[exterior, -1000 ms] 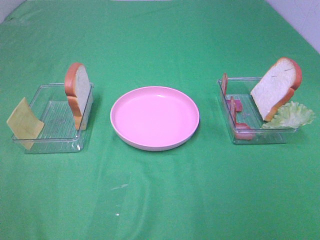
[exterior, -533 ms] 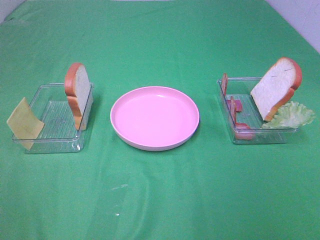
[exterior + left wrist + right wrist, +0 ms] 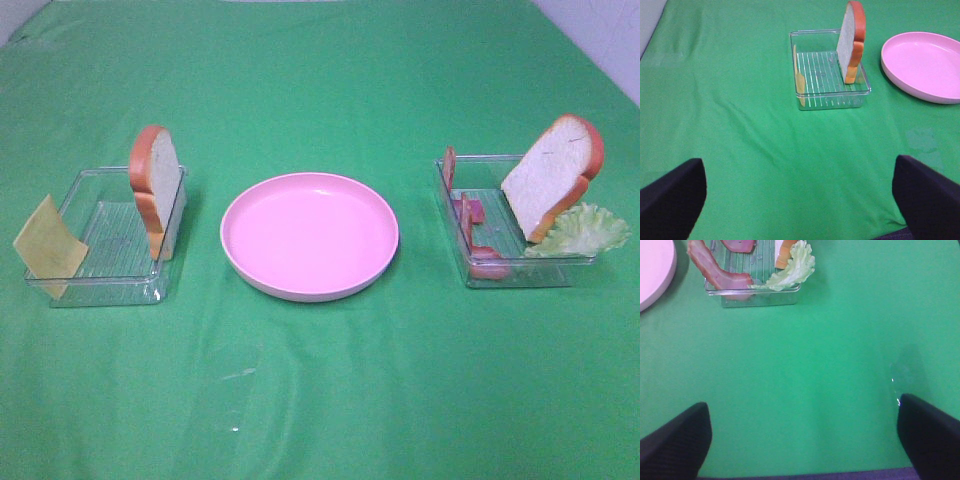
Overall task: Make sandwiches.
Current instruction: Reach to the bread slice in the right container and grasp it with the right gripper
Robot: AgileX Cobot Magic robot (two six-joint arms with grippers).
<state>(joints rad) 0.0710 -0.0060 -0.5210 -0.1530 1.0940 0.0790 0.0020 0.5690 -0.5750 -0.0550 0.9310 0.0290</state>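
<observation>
Both jaws are gaping empty; we are judging the upright bread (image 3: 155,185) light, firm, pinchable across its faces.

Bread slice (image 3: 155,185) stands in left tray (image 3: 105,232) — pink plate (image 3: 309,238) beside it.

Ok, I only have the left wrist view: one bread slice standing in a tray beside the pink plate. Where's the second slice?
Observer: The second bread slice leans in the right clear tray, across the pink plate from yours.
Operator: Is there lettuce there?
Observer: Yes, a lettuce leaf drapes over that tray's rim, at the corner away from the plate.
Operator: And bacon?
Observer: Bacon strips sit in the same tray, along its plate side.
</observation>
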